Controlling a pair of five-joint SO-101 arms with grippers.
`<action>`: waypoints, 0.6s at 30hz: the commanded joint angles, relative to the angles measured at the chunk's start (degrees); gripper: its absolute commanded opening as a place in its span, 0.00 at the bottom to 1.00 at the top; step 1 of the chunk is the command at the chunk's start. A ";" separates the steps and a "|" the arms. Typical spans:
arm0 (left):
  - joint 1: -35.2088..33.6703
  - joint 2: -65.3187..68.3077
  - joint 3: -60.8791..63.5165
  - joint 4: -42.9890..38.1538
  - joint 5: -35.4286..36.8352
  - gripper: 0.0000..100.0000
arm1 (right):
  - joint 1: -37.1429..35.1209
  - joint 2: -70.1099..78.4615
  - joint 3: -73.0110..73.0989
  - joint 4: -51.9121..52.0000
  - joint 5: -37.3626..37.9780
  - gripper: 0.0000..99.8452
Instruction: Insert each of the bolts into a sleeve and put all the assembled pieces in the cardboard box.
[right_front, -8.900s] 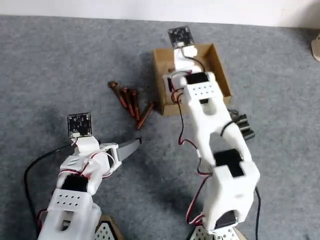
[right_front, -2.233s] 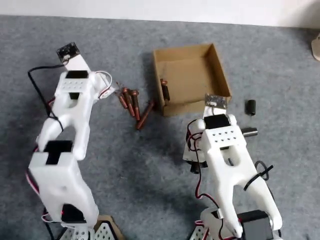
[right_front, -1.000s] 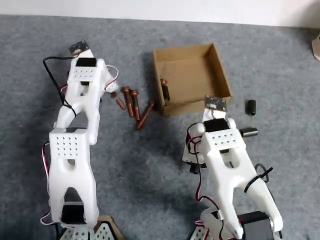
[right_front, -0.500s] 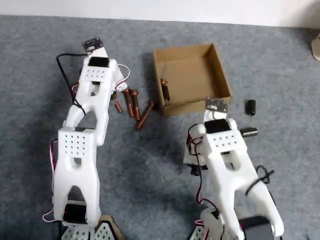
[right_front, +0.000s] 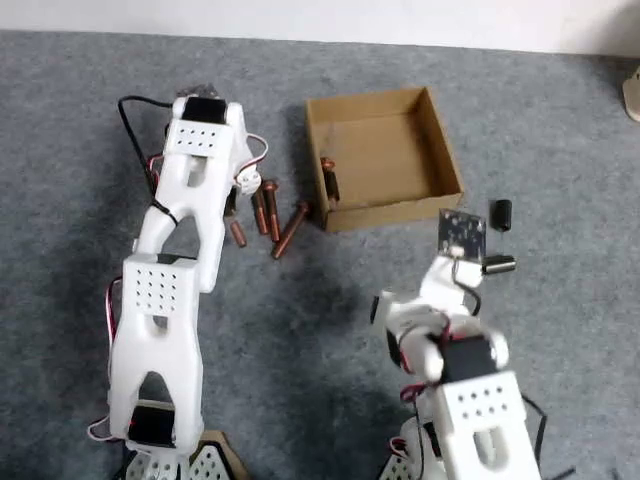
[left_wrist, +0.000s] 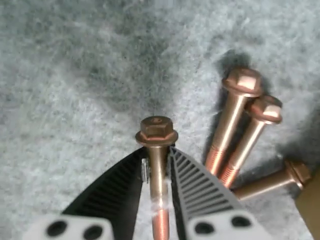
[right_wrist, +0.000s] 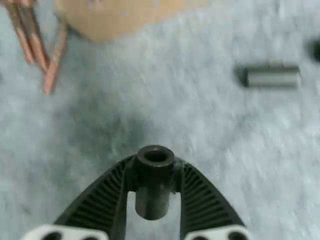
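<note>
My left gripper (left_wrist: 157, 150) is shut on a copper bolt (left_wrist: 156, 132), gripping the shank just under the hex head. Three more bolts (left_wrist: 235, 117) lie side by side on the carpet close by. In the high view the left arm (right_front: 200, 170) stretches over the bolt pile (right_front: 272, 212). My right gripper (right_wrist: 155, 167) is shut on a dark sleeve (right_wrist: 154, 187), its open bore facing up. A second sleeve (right_wrist: 272, 76) lies beyond it on the carpet. The cardboard box (right_front: 440, 150) holds one assembled piece (right_front: 328, 180) by its left wall.
Grey carpet covers the table. A short black sleeve (right_front: 501, 213) and a grey one (right_front: 497, 264) lie right of the box. The right arm (right_front: 445, 300) sits near the front, below the box. Open carpet lies between the two arms.
The left arm reached forward over the bolts, and its gripper closed on one. The right arm drew back toward its base and folded up.
</note>
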 joint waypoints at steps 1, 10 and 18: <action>1.89 -5.58 -3.47 1.49 -2.73 0.01 | -0.40 -9.36 8.13 -13.85 0.18 0.00; 4.88 -18.42 2.42 1.49 -5.80 0.00 | -7.96 -35.56 30.73 -27.82 0.62 0.00; 10.33 -30.29 8.84 1.14 -10.02 0.00 | -7.60 -31.60 32.57 -26.86 16.18 0.00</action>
